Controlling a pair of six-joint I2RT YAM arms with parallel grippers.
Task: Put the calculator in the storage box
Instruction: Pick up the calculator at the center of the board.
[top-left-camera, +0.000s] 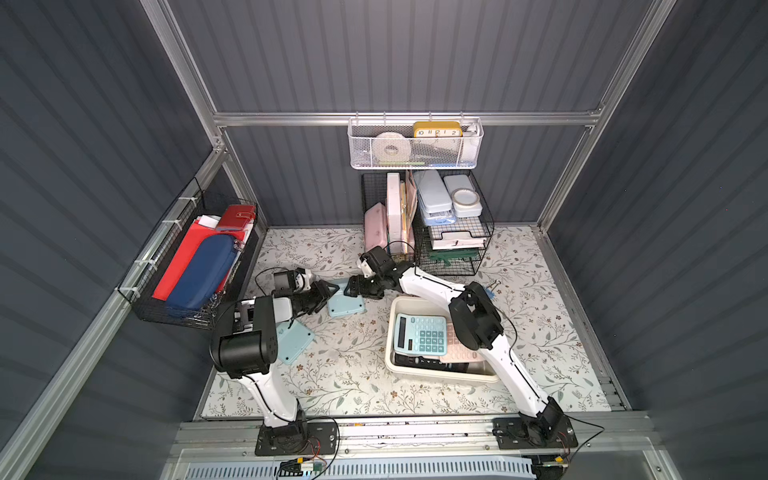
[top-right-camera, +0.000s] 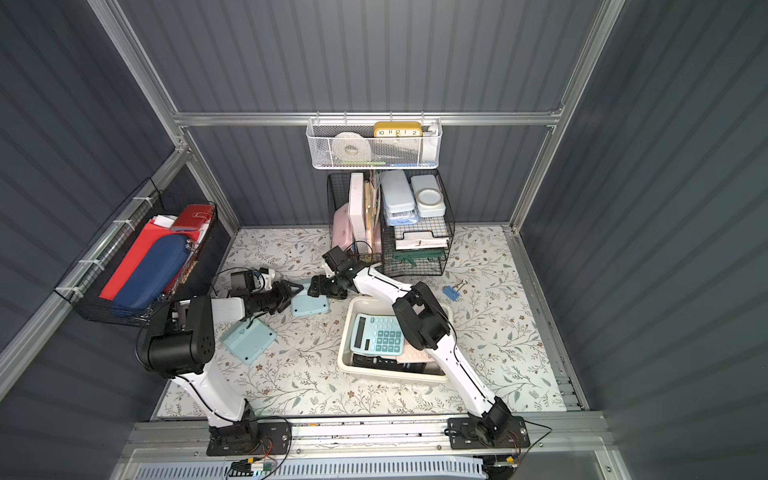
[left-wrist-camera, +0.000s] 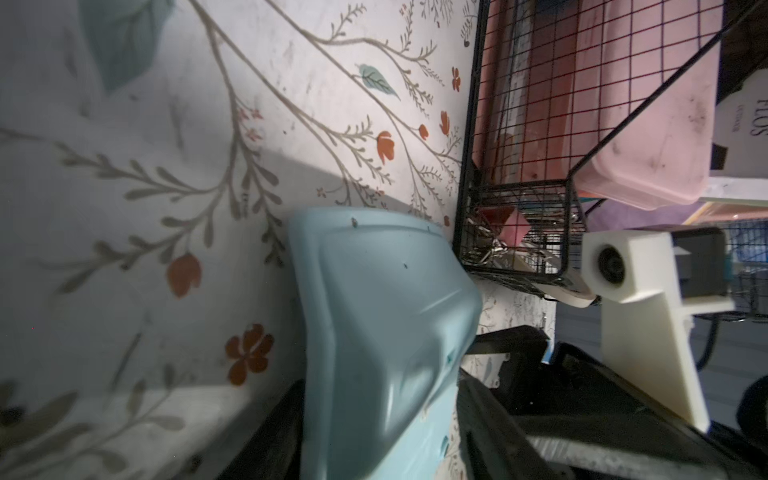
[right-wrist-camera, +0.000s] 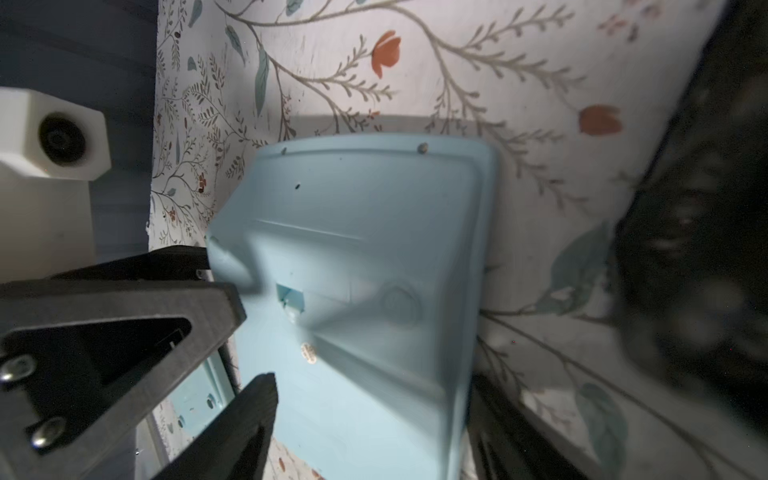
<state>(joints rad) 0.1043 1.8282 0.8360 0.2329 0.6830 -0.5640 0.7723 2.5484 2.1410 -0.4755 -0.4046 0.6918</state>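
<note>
Right wrist view: right pincer (right-wrist-camera: 372, 386) straddles calculator (right-wrist-camera: 365, 232), left pincer (right-wrist-camera: 222, 280) at its corner; cannot tell either's grip.

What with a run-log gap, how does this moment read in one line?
stage: pickup | left gripper, right gripper: at face-down calculator, grip unclear | second calculator: on table | box: part filled

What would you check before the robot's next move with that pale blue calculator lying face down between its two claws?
1. Pale blue plastic calculator sits between left gripper and right gripper: ok.
2. Firm grip by either gripper: cannot tell.
3. Cream plastic storage box has room above its stacked calculators: ok.
4. Box mouth unobstructed: not ok, the right arm's black elbow hangs over it.
5. Second pale blue calculator boxed: not ok, it lies on the floral table by the left arm.
</note>
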